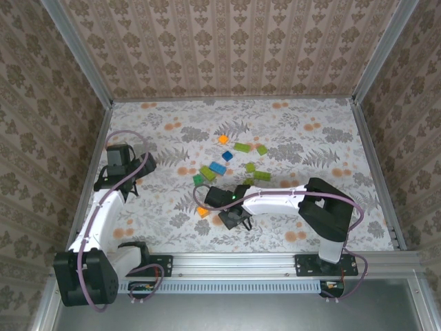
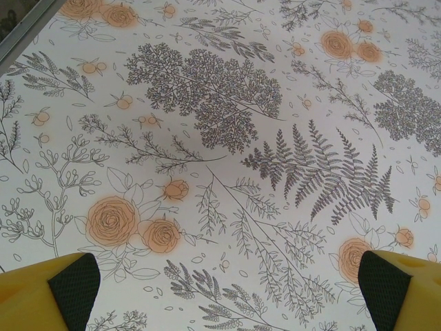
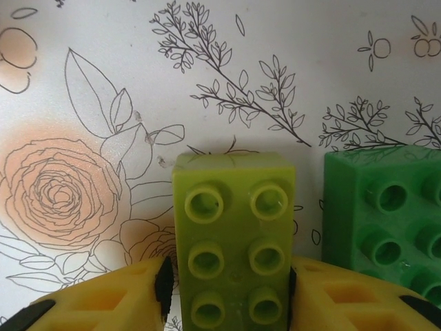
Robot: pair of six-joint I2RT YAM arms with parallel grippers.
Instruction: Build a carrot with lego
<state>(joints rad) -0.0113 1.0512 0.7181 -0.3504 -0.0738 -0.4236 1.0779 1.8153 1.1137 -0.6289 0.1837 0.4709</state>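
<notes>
My right tool [image 3: 231, 286] is open around a lime green six-stud plastic brick [image 3: 234, 227], with its black pads [image 3: 164, 279] beside both long sides near one end. A darker green studded brick [image 3: 382, 214] sits just beside it, so I'd close the jaws, lift straight up and keep the squeeze firm so the brick can't twist. The left tool [image 2: 227, 293] hangs over the floral-print desk [image 2: 207, 103], jaws wide apart. The other loose lego bricks [image 1: 238, 162] lie scattered mid-desk, and a small orange brick [image 1: 202, 212] lies near my right tool. I judge the carrot not yet begun.

left gripper [image 2: 227, 293], jaws wide apart, at far left; right gripper [image 3: 229, 289] at centre, pads [image 3: 164, 281] open around lime brick [image 3: 234, 207]
</notes>
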